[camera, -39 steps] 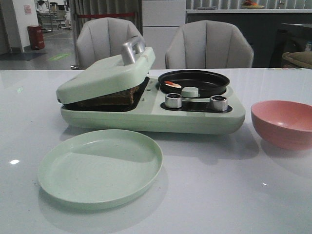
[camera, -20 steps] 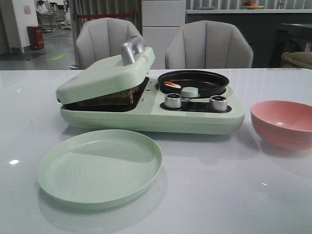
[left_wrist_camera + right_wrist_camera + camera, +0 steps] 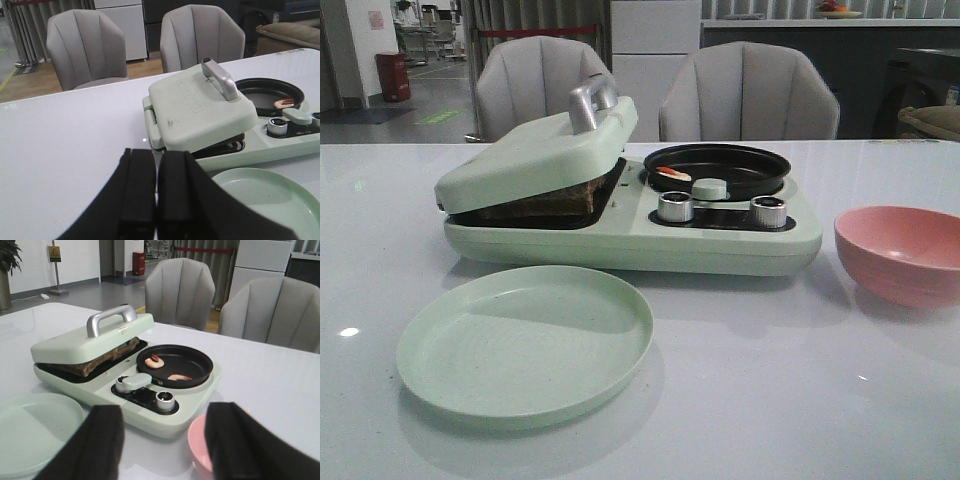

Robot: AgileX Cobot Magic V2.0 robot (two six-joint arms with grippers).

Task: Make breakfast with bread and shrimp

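The bread [image 3: 545, 200] lies inside the pale green breakfast maker [image 3: 630, 225], under its lid [image 3: 535, 150], which rests tilted on it; only the dark brown crust edge shows, also in the right wrist view [image 3: 107, 358]. Two shrimp lie in the black pan [image 3: 175, 365]: one curled [image 3: 154, 361], one flatter [image 3: 179, 377]. One shrimp shows in the front view [image 3: 673, 174]. My left gripper [image 3: 156, 165] is shut and empty, held above the table on the near left of the maker. My right gripper [image 3: 162, 440] is open and empty, in front of the maker's knobs. Neither gripper shows in the front view.
A pale green plate [image 3: 525, 340] lies in front of the maker. A pink bowl [image 3: 902, 250] stands to its right, close under my right fingers [image 3: 237, 440]. Two knobs [image 3: 676, 206] and a pan handle sit on the maker's front. Grey chairs stand behind the table.
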